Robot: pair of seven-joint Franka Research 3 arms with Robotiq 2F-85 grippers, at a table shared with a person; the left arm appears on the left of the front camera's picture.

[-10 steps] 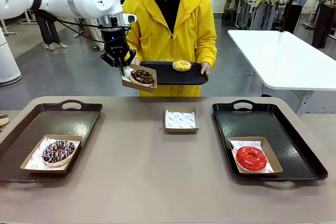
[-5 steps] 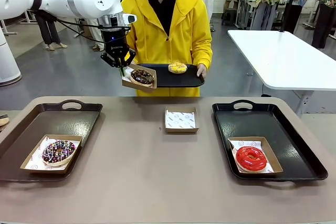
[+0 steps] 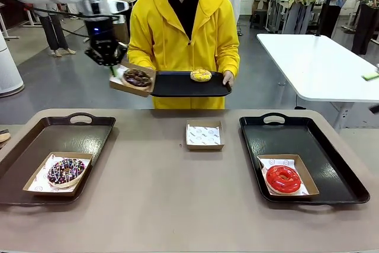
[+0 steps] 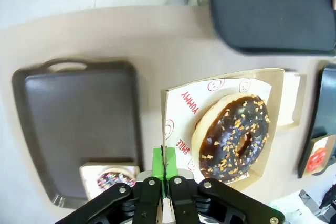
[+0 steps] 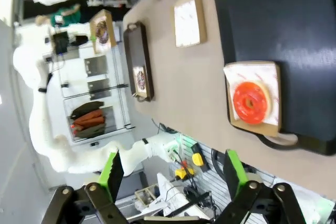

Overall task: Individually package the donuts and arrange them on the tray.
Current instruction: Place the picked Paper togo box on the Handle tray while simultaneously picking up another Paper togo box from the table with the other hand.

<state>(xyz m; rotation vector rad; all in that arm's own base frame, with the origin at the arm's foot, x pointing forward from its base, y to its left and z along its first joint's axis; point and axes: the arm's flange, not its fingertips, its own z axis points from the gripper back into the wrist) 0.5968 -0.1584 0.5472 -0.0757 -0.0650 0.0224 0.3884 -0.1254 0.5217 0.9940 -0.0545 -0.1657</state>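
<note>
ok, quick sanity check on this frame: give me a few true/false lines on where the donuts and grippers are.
The left gripper is shut on the edge of the carton with the chocolate donut, held in the air. True.
The red donut sits on the left tray. False: its carton is on the right tray.
The middle carton holds a donut. False: just a paper liner.
The yellow donut lies on the black tray the person holds. True.
The right gripper is open. True.

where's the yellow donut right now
In the front view, the yellow donut sits on the person's black tray, right of the boxed chocolate donut in the left end effector.
</note>
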